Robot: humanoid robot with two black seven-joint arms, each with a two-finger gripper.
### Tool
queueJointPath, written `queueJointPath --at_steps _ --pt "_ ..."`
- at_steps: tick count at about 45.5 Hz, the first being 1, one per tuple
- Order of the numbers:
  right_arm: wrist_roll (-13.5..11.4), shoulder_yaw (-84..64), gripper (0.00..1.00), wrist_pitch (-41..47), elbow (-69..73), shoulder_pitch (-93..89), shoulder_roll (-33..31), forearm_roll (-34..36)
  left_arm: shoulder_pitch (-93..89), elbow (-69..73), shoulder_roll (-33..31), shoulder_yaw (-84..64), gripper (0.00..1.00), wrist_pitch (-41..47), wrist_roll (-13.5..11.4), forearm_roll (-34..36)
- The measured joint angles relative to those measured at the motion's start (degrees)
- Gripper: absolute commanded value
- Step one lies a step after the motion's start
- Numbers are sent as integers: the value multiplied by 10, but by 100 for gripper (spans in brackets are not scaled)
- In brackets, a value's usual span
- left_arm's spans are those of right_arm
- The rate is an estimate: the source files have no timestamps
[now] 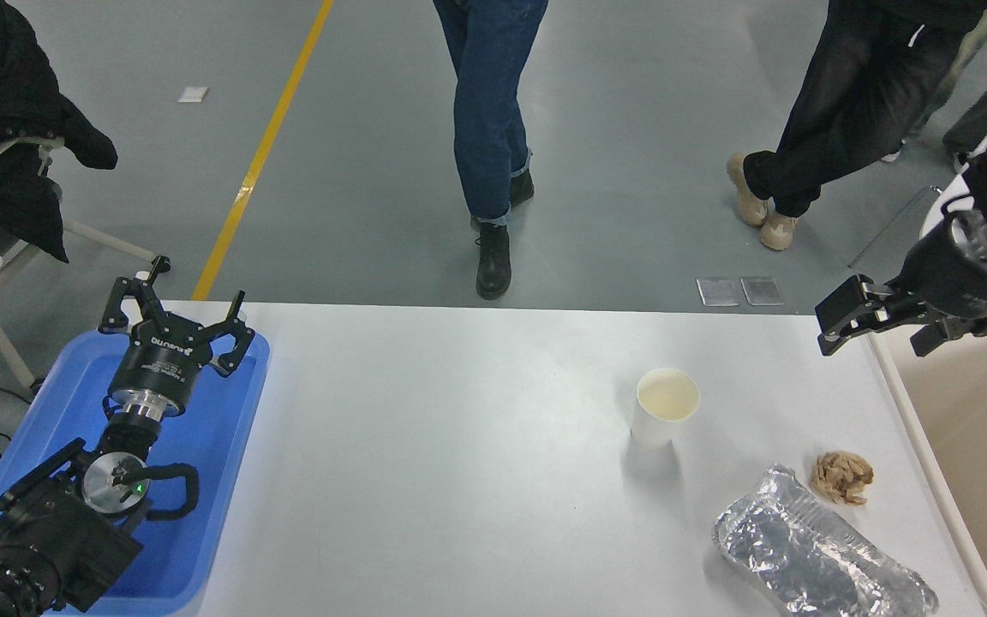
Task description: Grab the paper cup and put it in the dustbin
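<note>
The white paper cup (663,407) stands upright on the white table (459,446), right of centre, with its cream inside showing. The cream-beige dustbin (918,433) stands at the table's right edge, partly cut off by the picture. My right gripper (877,341) hangs open and empty over the table's far right corner, beside the dustbin's far rim, well to the right of the cup and behind it. My left gripper (176,308) is parked open over the blue tray at the lower left.
A crumpled silver foil container (819,557) and a brown paper wad (842,476) lie in front and to the right of the cup. The blue tray (211,480) is below the left arm. A person (489,128) walks past the far side; another (845,111) stands at the far right.
</note>
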Motion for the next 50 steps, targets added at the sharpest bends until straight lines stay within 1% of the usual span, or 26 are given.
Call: queueJointPath --at_steps 14,27,38,45,50 --pt "-7 8 100 12 51 81 17 5 0 0 0 0 100 0 0 0" --pt "-8 25 100 14 63 99 18 7 0 0 0 0 100 0 0 0" --pt "-8 67 100 15 62 90 18 11 -1 0 0 0 100 0 0 1" --pt "-8 88 100 13 58 60 20 37 -1 0 0 0 100 0 1 1" --pt "-8 94 100 -22 51 24 26 65 -1 0 -1 0 100 0 1 1"
